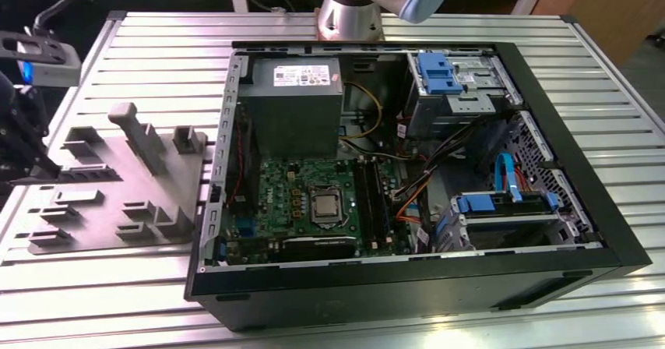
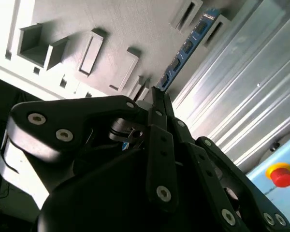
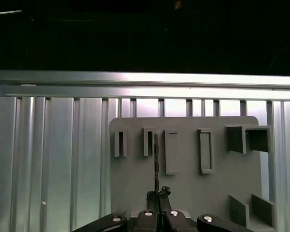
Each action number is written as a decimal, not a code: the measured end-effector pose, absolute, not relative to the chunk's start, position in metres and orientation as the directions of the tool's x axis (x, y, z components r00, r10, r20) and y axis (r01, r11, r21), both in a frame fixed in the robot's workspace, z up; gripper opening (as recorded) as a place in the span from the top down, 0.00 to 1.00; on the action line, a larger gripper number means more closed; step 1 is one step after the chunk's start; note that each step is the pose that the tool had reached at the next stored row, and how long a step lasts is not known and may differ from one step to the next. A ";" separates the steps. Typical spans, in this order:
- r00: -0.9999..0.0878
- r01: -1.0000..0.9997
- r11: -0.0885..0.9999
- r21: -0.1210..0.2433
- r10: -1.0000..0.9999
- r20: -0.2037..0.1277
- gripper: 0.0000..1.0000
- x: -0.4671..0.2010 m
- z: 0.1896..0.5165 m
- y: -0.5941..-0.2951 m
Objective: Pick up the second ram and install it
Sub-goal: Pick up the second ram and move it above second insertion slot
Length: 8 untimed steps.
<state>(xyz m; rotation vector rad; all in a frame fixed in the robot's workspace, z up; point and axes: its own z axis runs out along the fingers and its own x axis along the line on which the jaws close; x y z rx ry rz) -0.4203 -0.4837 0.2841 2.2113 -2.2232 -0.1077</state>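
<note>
Where the ribbed metal worktop (image 1: 135, 45) spreads out, you have the open computer case (image 1: 416, 287) across its middle. The grey holder plate (image 1: 104, 236) lies toward the worktop's edge at the exterior view's left. In both wrist views your gripper (image 2: 157, 96) (image 3: 157, 197) has its jaws clamped on 1 end of the second ram (image 2: 187, 47) (image 3: 156, 159). The stick juts out past them with the plate's slots behind it.
</note>
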 end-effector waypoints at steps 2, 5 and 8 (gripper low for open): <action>-0.007 -0.999 0.004 0.052 -0.999 -0.045 0.88 -0.420 0.294 -0.484; -0.007 -0.999 0.004 0.052 -0.999 -0.045 0.88 -0.420 0.308 -0.484; -0.007 -0.999 0.004 0.051 -0.999 -0.045 0.88 -0.420 0.321 -0.484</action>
